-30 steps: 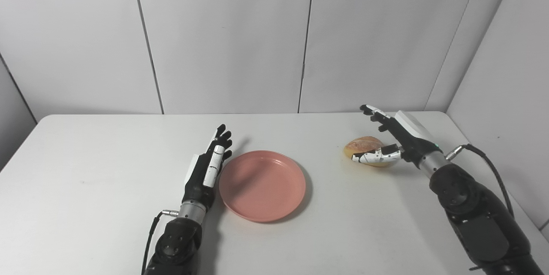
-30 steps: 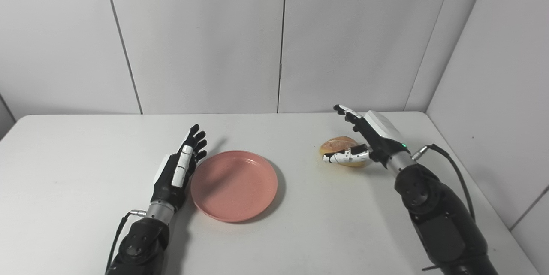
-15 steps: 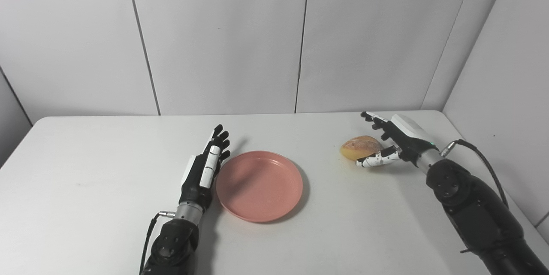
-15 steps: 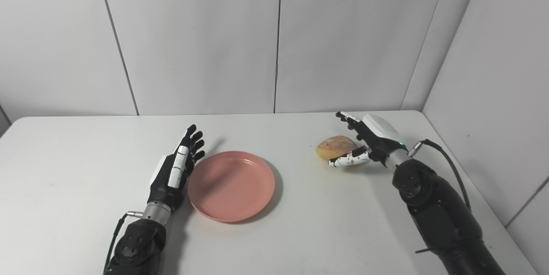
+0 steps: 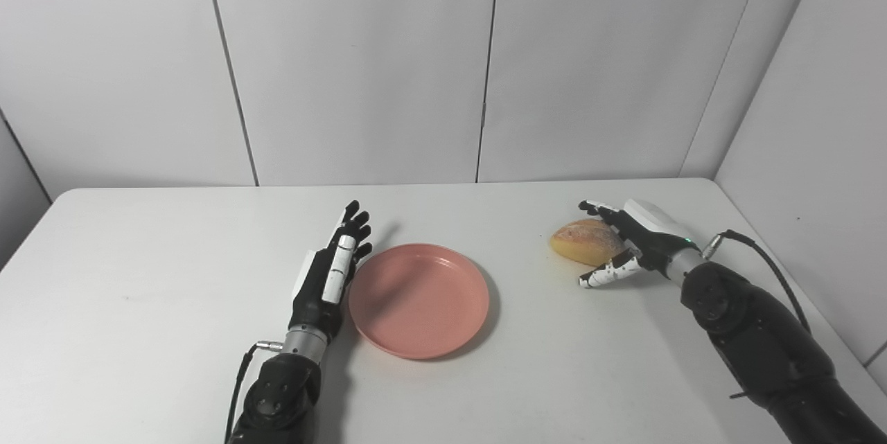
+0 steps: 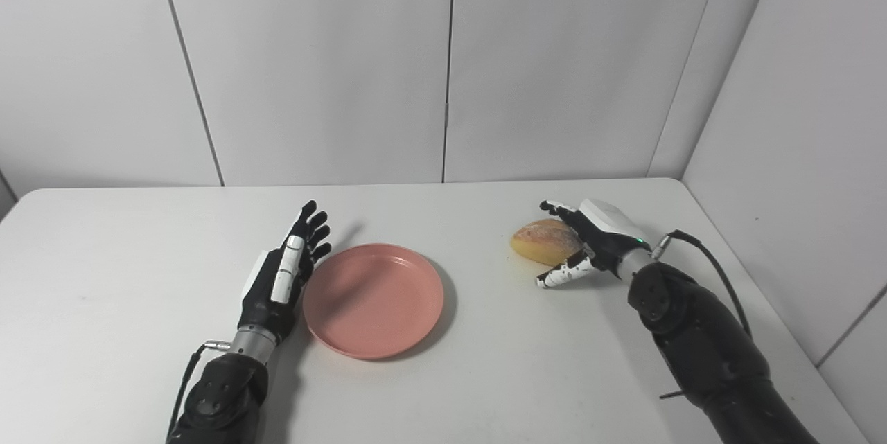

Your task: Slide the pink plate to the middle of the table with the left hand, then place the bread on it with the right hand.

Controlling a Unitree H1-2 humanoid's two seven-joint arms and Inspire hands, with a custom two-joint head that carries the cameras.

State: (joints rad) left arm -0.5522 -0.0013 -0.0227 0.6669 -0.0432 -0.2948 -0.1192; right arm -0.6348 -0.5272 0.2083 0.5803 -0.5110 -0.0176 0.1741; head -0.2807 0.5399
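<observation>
- Left eye view looks down on a white table set against pale wall panels, with one robot arm entering from each lower corner.
- Near the middle of the table lies the pink plate, round, shallow and flat on the surface.
- At the plate's left edge stands the left hand, set on its side with the palm facing the plate. Its fingers are straight, pointing away from the robot and only slightly fanned, holding nothing. Whether it touches the rim cannot be told.
- Its dark forearm rises from the bottom edge, left of centre, with a thin cable looping off the wrist.
- Well to the right of the plate, on the bare table, rests the bread, a golden-brown roll.
- Just beside the roll's right side is the right hand, low over the table. Its fingers are spread apart around the bread, the dark ones reaching past the far side and the white thumb stretched out in front, not closed on it.
- Its black forearm slants in from the lower right corner.
</observation>
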